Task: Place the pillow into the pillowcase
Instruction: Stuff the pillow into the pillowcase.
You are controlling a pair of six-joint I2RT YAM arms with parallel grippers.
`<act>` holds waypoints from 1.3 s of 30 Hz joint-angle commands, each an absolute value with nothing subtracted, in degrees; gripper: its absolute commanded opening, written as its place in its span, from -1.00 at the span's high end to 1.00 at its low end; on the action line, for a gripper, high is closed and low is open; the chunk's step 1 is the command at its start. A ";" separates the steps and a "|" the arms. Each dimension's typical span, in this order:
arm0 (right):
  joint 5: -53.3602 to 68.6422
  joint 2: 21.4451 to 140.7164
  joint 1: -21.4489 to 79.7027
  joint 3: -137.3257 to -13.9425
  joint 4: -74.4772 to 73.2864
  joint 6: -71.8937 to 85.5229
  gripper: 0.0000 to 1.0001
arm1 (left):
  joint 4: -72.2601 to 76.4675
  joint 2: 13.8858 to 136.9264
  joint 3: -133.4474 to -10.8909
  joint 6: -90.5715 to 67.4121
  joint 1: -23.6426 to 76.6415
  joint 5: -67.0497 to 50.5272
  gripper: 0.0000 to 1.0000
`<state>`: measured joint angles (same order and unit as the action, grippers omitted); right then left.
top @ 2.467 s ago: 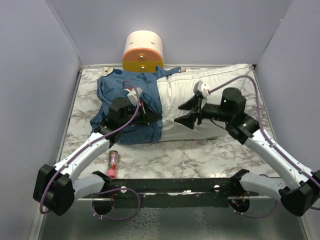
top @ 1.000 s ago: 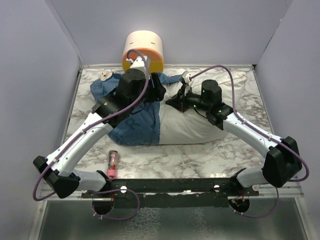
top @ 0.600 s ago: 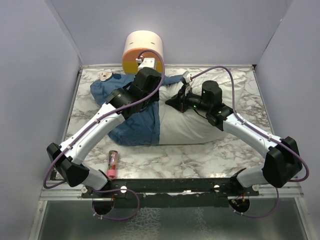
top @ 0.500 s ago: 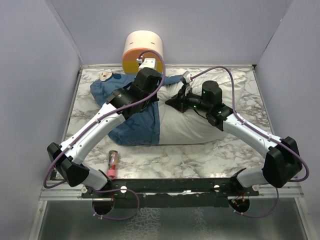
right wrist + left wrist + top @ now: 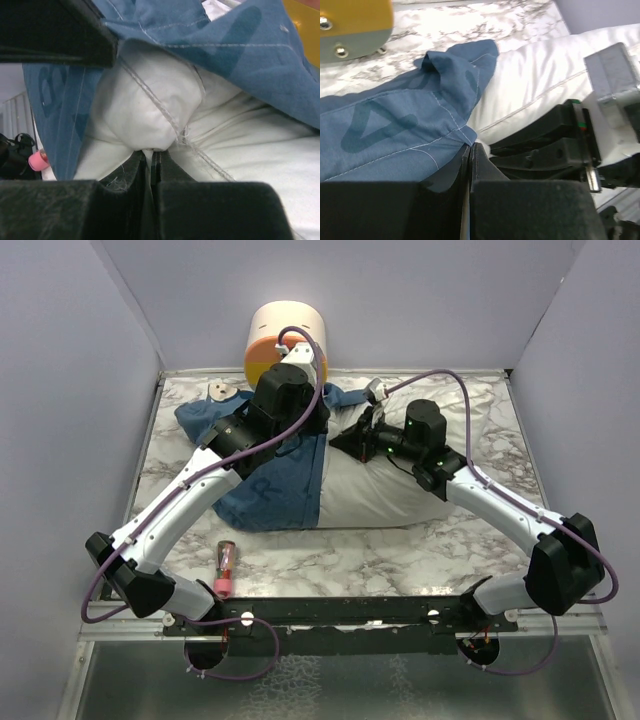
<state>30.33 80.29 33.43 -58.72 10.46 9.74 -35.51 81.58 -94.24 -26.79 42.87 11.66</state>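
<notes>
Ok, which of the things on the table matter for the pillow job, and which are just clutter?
In the job: pillow; pillowcase; left gripper, shut on the pillowcase hem; right gripper, shut on a pillow corner.
Lying about: cream-and-orange cylinder; pink-capped tube.

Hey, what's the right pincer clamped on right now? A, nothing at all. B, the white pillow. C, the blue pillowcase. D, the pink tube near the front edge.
B: in the right wrist view the right pincer is shut on a bunched fold of the white pillow, while the blue pillowcase only drapes above it.
</notes>
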 commanded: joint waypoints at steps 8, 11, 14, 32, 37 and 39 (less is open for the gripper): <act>33.21 83.47 34.85 -60.88 26.03 22.26 0.97 | -13.35 78.49 -92.60 -35.72 42.20 -3.19 1.00; 34.88 79.08 34.81 -56.25 22.77 17.93 0.69 | -7.30 72.68 -75.84 -39.20 38.70 -3.34 1.00; 34.76 69.61 34.80 -52.56 15.57 12.15 0.33 | -2.76 67.51 -63.34 -43.43 36.47 -4.27 1.00; 14.92 74.84 30.21 -78.85 -38.36 -4.37 -0.80 | -2.67 59.84 -55.25 -45.37 36.30 -7.32 1.00; 23.03 79.42 30.23 -75.26 -40.58 -5.04 -0.29 | -2.68 59.76 -57.33 -44.50 36.31 -7.74 1.00; 26.46 81.42 30.23 -74.91 -39.29 -4.54 0.34 | -1.35 61.02 -59.09 -44.27 36.32 -8.39 1.00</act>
